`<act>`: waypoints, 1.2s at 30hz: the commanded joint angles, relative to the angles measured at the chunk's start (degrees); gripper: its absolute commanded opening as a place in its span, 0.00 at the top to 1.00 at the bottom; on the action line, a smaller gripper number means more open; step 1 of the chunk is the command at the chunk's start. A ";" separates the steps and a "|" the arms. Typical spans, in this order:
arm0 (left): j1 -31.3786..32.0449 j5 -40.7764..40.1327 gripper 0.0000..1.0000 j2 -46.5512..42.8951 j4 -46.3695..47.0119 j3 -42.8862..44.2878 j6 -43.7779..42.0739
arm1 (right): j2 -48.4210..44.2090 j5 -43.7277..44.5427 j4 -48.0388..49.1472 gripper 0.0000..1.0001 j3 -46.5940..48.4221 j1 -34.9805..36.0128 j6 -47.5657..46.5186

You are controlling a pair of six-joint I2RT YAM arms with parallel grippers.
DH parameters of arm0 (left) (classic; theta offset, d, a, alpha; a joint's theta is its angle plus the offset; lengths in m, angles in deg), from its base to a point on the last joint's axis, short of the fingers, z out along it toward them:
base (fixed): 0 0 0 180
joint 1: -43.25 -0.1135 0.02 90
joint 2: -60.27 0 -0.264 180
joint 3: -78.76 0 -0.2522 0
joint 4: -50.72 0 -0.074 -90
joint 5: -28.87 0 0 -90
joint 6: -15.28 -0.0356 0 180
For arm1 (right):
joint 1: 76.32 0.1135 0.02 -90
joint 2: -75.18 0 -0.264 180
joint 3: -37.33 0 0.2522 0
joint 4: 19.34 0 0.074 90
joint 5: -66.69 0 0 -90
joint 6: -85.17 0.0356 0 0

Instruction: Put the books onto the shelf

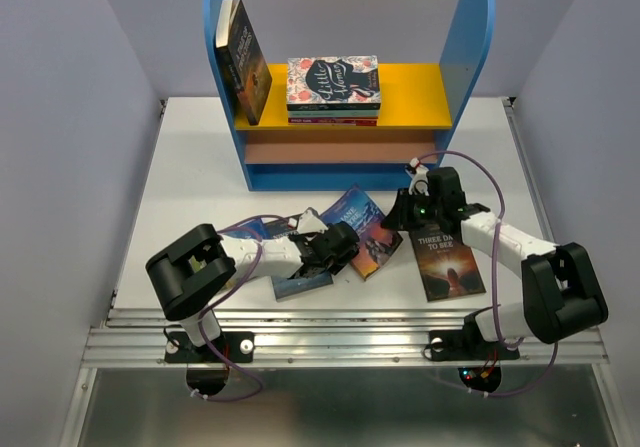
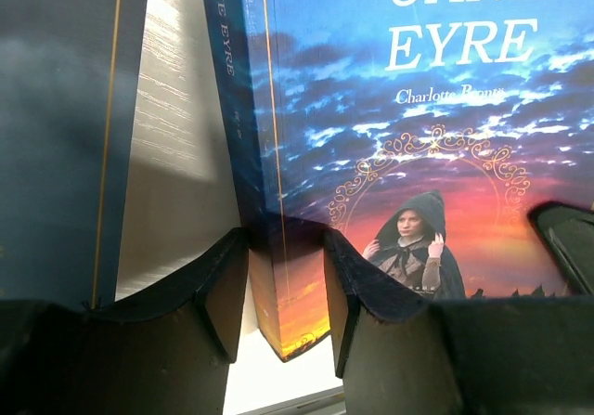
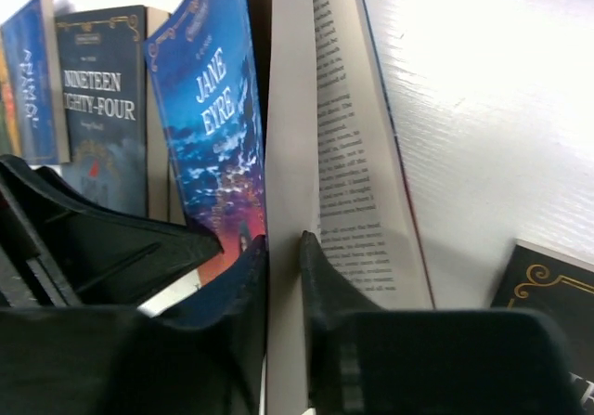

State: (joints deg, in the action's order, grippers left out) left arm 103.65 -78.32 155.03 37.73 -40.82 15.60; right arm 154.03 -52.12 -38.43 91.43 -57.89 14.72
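From above, Jane Eyre point(image 1: 362, 229) sits on the table point(image 1: 200, 167) before the shelf point(image 1: 466, 47); only the wrist views show the left gripper point(image 2: 283, 248) open astride its spine, the right gripper point(image 3: 282, 243) clamping its pages.

On the paperback point(image 2: 436, 183) you see a glossy cover, the pages point(image 3: 357, 183) matt cream paper. The fingers point(image 2: 371, 280) of the left gripper point(image 2: 286, 248) are matt black plastic, rough-edged. The white table point(image 3: 483, 99) shows a faint grain and sheen; the front rail point(image 1: 340, 339) is ribbed bare metal.
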 commanded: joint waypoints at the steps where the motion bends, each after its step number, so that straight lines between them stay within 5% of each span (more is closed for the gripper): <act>1: 0.15 -2.32 0.54 0.95 -3.76 0.90 -0.67 | 0.52 -4.67 -6.36 0.87 -0.35 1.69 0.23; 2: 0.15 -2.84 0.51 0.08 -4.11 0.98 -1.28 | 0.08 -4.23 -6.63 0.99 0.00 1.69 -0.12; 6: 0.68 -5.12 0.39 -3.08 -6.39 1.51 -2.52 | -3.07 -4.05 -6.54 0.99 1.32 1.69 -1.18; 10: 1.21 -6.71 0.04 -8.09 -7.28 0.81 -4.63 | -8.86 -3.35 -6.46 0.99 2.99 1.69 -0.13; 11: 1.38 -7.24 0.01 -10.36 -7.37 0.11 -4.89 | -10.11 -2.48 -6.46 0.99 3.78 1.69 0.66; 21: 2.88 -12.69 0.01 -29.44 -6.06 -5.34 -9.81 | -23.48 -0.45 -6.54 0.99 8.97 1.69 9.10; 29: 3.32 -9.10 0.01 -47.45 7.20 -14.56 -17.89 | -29.36 -2.20 -8.48 0.99 16.79 1.69 12.96; 33: 3.41 -3.31 0.01 -48.80 18.79 -19.66 -19.13 | -29.63 -2.91 -5.75 0.99 18.63 1.69 16.13; 36: 3.76 -0.05 0.01 -45.20 18.40 -18.18 -18.08 | -28.49 -3.35 -7.50 0.99 20.56 1.69 16.40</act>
State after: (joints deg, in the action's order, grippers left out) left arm 106.67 -83.48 106.86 49.25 -59.32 -0.66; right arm 124.31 -53.70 -46.86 109.02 -56.36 28.71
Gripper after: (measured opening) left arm 0.986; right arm 0.015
